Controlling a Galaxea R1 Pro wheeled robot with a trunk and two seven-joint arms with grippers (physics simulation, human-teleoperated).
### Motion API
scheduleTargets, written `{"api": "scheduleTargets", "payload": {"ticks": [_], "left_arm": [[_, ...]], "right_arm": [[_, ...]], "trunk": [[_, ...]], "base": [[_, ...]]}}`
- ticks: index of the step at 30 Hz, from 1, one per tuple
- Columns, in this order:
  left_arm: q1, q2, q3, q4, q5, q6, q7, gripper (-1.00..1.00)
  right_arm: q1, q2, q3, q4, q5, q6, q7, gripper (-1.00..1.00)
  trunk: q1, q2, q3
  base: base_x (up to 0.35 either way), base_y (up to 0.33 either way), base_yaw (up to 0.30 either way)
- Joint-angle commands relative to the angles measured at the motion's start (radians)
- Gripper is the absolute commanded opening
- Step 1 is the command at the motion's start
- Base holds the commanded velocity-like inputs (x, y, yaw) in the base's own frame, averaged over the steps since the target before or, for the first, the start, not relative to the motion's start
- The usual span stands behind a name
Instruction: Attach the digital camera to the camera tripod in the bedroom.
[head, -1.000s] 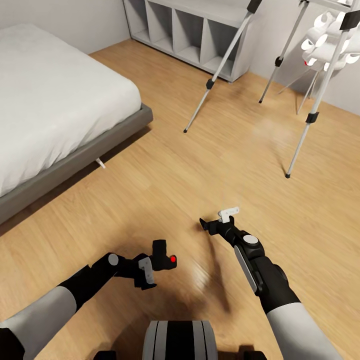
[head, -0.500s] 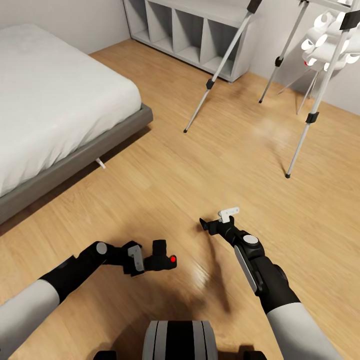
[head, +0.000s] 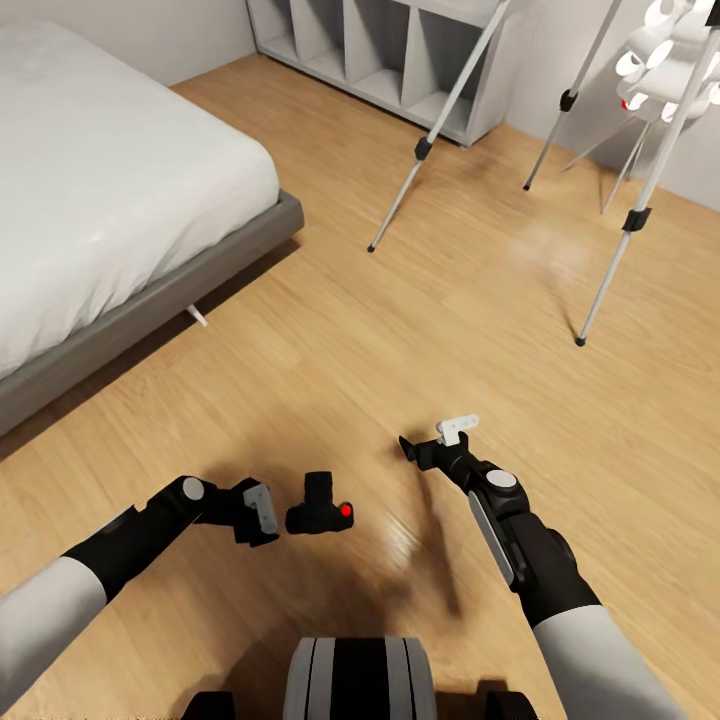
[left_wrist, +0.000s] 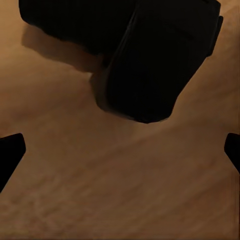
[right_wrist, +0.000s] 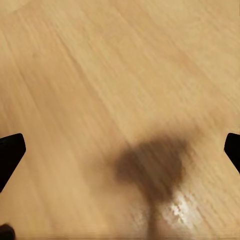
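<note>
Both grippers are spread wide. Left gripper (head: 268, 510) has let go and backed off the camera (head: 320, 512), which now sits on the floor (head: 330, 340) beside it, far from the tripod (head: 600, 170); regrasping looks necessary. Right gripper (head: 425, 445) hovers empty.

Nothing readable anywhere, honestly: no text, labels, brand marks or numbers on anything in these three views.
</note>
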Motion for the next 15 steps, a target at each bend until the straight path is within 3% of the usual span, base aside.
{"api": "scheduleTargets", "payload": {"ticks": [1,11,15], "left_arm": [[-0.001,-0.001,-0.001,0.002,-0.002,0.007,-0.002,1.00],[-0.038,-0.014,-0.001,0.007,-0.002,0.007,-0.003,1.00],[-0.042,-0.029,-0.001,-0.009,-0.002,0.008,-0.003,1.00]], "right_arm": [[0.000,0.000,-0.001,-0.001,0.000,0.006,0.003,1.00],[0.000,0.000,0.000,-0.002,0.000,0.005,0.003,1.00],[0.000,0.000,0.001,-0.005,0.000,0.004,0.002,1.00]], "trunk": [[0.000,-0.001,-0.005],[0.005,-0.003,-0.043],[0.005,-0.003,-0.043]], "base": [[0.000,0.000,0.000],[0.000,0.000,0.000],[0.000,0.000,0.000]]}}
